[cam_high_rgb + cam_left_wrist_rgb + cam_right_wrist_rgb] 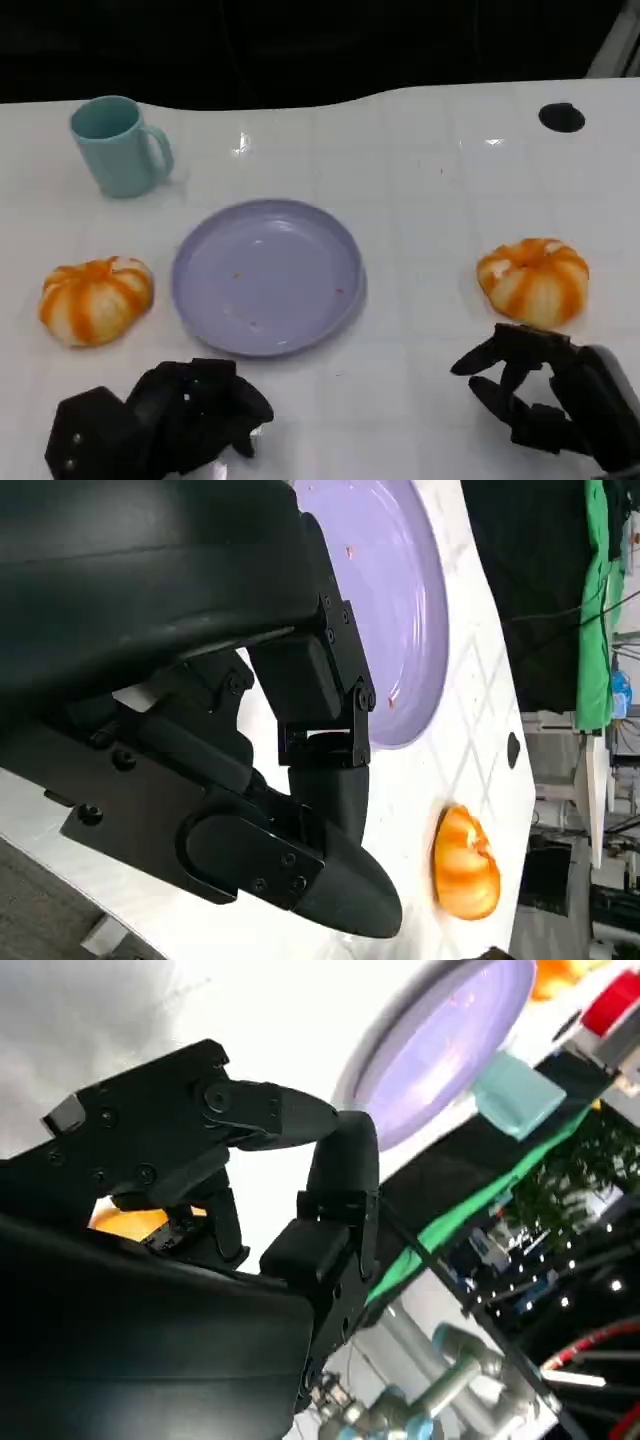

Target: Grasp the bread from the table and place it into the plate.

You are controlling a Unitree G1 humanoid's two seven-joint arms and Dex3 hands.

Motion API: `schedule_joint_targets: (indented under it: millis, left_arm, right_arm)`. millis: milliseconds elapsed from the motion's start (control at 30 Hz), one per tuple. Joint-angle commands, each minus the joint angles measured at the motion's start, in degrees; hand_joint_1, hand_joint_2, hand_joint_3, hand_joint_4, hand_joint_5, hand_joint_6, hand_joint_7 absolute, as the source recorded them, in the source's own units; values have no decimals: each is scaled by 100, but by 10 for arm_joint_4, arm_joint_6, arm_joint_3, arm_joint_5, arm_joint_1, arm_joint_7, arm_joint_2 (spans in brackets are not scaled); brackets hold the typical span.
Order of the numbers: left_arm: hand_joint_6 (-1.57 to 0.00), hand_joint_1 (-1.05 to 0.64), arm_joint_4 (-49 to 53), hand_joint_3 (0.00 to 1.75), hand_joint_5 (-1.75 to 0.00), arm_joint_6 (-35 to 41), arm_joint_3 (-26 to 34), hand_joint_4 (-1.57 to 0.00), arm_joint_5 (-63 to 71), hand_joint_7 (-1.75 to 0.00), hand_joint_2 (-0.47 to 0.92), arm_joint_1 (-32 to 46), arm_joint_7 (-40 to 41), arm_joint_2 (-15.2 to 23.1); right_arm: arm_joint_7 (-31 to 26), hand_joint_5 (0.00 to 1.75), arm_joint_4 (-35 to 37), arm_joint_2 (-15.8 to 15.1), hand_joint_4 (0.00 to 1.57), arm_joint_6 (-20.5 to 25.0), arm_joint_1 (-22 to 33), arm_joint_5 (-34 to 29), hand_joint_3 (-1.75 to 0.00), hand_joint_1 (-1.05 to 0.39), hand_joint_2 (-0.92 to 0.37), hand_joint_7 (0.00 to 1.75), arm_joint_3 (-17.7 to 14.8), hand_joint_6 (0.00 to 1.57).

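Looking down at the white surface (420, 200), we see a lavender plate (268, 275) lying near the middle, with only a few small specks on it. Two orange-and-white striped breads sit on the surface, one on each side of the plate and both apart from it: the left bread (96, 299) lies just left of the plate's rim, and the right bread (534, 280) lies well to the right of it.

Our right robot hand (535, 395) hovers at the near right, just on the near side of the right bread, its black fingers (490, 355) slightly apart and pointing left. It holds nothing, and we cannot tell whether any fingertip touches the crust. In the right wrist view the same fingers (340, 1175) arch open, with a patch of orange bread (125, 1222) showing behind them and the plate (450, 1040) farther off.

Our left robot hand (165, 415) rests at the near left, on the near side of the plate, its fingers curled in on nothing.

A teal mug (118, 146) stands upright at the far left, its handle turned right. A small black round mark (561, 117) sits at the far right of the surface.
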Motion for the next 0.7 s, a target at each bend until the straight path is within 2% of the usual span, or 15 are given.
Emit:
schedule_joint_targets:
  millis: [33, 100, 167, 233, 400, 533, 700]
  left_arm:
    - [-128, -105, 7, 0, -152, 0, 6, -87, 3, -78, 86, -1, 3, 7]
    - [-128, -105, 8, 0, -152, 0, 6, -87, 4, -78, 86, -2, 3, 7]
    - [-128, -105, 8, 0, -152, 1, 6, -86, 4, -78, 86, -2, 3, 8]
    - [-128, -105, 9, 0, -152, 4, 7, -86, 1, -79, 86, -2, 1, 8]
    - [-128, -105, 13, 0, -152, -1, 8, -87, 0, -78, 86, -3, 1, 6]
    - [-128, -105, 12, 0, -152, 0, 9, -87, 1, -78, 86, -2, 3, 4]
    - [-128, -104, 8, 0, -151, 3, 9, -88, 4, -78, 86, -1, 7, 2]
  right_arm:
    - [-8, 105, -21, -11, 64, 12, -7, -3, -29, -35, -88, 34, -11, 84]
    - [-5, 87, -34, -19, 61, 25, -12, -11, -21, -37, -91, 20, -12, 83]
    - [4, 56, -48, -24, 57, 45, -15, -12, -16, -40, -92, 7, -15, 75]
    - [15, 41, -65, -28, 51, 67, -15, -12, -15, -42, -92, 2, -17, 68]
    - [42, 27, -117, -48, 37, 138, -15, -33, -13, -46, -92, 0, -23, 52]
    - [71, 20, -158, -66, 26, 211, -20, -54, -10, -50, -92, 0, -28, 38]
    - [96, 15, -178, -85, 16, 294, -39, -96, -11, -54, -92, 0, -16, 27]
